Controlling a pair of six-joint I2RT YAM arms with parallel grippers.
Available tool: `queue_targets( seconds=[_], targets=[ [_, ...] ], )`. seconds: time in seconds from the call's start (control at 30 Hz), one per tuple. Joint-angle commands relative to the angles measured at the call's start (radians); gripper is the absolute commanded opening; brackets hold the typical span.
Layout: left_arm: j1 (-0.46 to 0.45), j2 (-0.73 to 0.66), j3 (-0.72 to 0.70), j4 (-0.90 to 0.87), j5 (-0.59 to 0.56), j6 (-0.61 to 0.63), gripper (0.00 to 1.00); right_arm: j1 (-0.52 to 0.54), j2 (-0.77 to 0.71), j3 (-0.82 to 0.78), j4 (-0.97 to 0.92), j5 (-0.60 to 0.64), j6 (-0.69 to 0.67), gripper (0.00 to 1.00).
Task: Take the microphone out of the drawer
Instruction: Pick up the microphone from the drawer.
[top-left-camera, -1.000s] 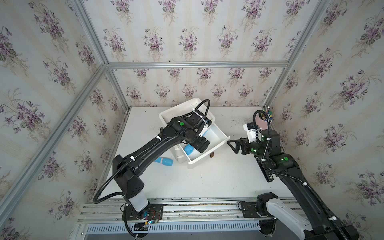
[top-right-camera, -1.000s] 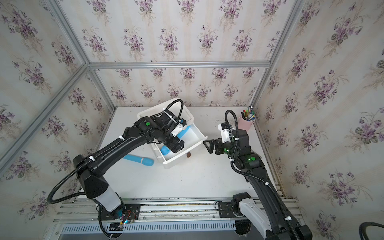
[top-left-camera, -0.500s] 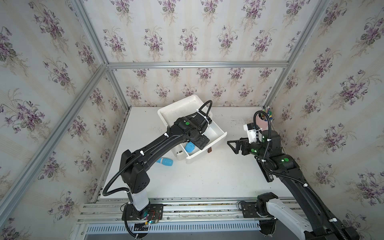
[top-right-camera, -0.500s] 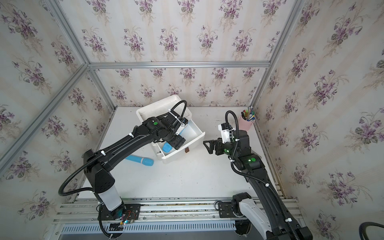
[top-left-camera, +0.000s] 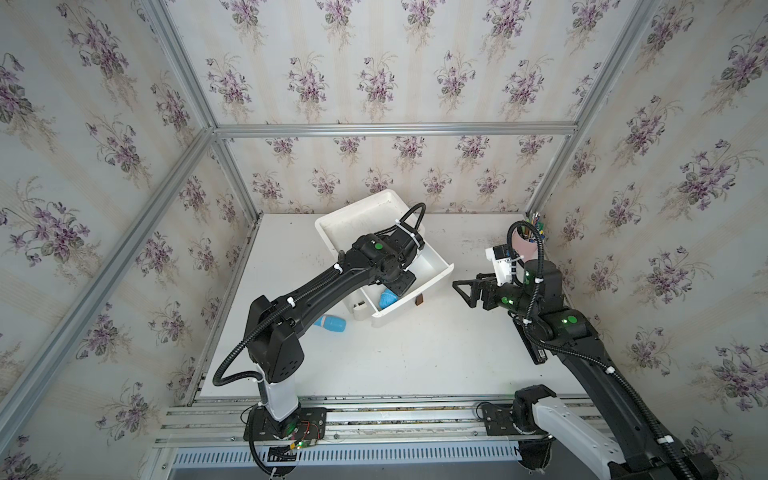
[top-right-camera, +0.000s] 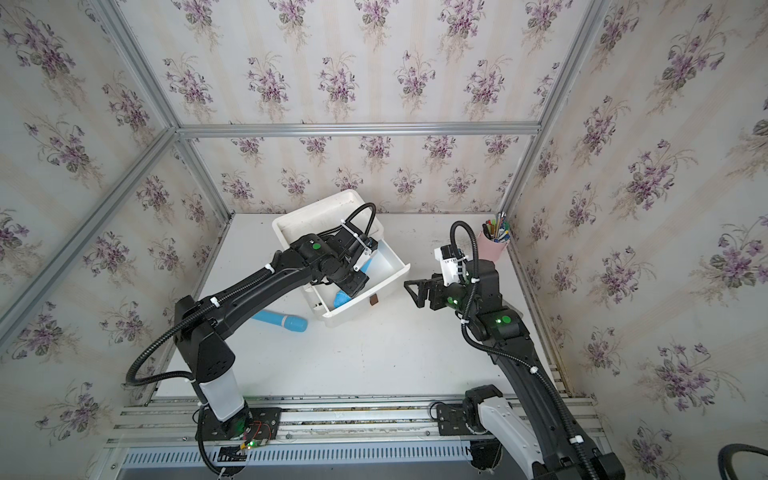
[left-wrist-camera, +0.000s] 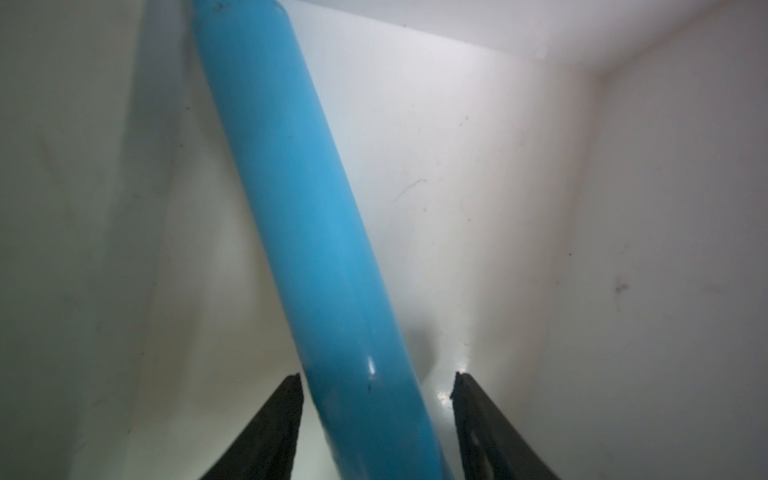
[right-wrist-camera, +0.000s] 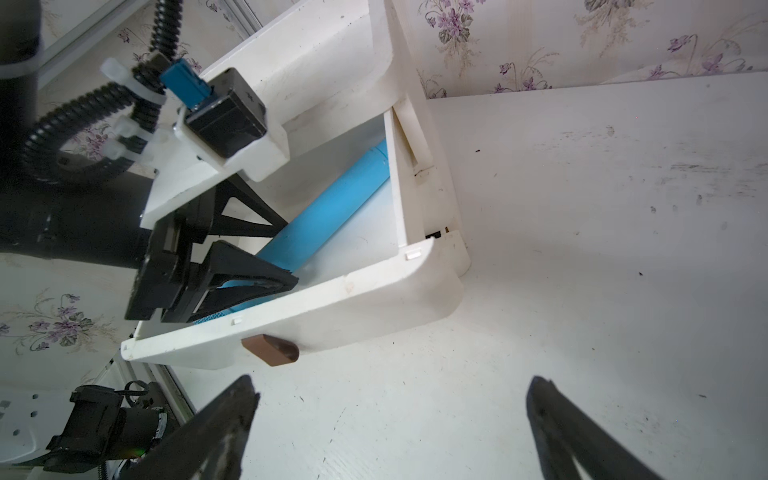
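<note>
Left gripper (left-wrist-camera: 376, 376) has narrowed around the blue microphone (left-wrist-camera: 291, 208) inside the drawer (top-left-camera: 405, 308).

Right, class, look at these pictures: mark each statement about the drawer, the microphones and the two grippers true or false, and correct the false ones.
1. The drawer stands open. True.
2. The left gripper is inside it, jaws either side of the blue microphone. True.
3. The right gripper grips the brown handle. False: it is open, apart from the handle, holding nothing.
4. Only one microphone is in sight. False: a second microphone lies on the table near the drawer.
</note>
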Motion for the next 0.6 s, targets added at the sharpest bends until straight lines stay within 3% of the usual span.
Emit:
queue_targets(
  seconds=[0.0, 0.37, 0.57],
  targets=[
    [0.002, 0.005, 0.009, 0.002, -0.009, 0.008, 0.56, 0.001, -0.009, 0.003, 0.035, -0.035, -0.025, 1.0],
    [0.003, -0.002, 0.024, 0.01, -0.025, 0.023, 0.42, 0.001, -0.01, 0.002, 0.05, -0.048, -0.025, 1.0],
    [0.003, -0.031, 0.051, 0.006, -0.022, 0.049, 0.2, 0.001, -0.004, 0.0, 0.064, -0.052, -0.021, 1.0]
  ],
)
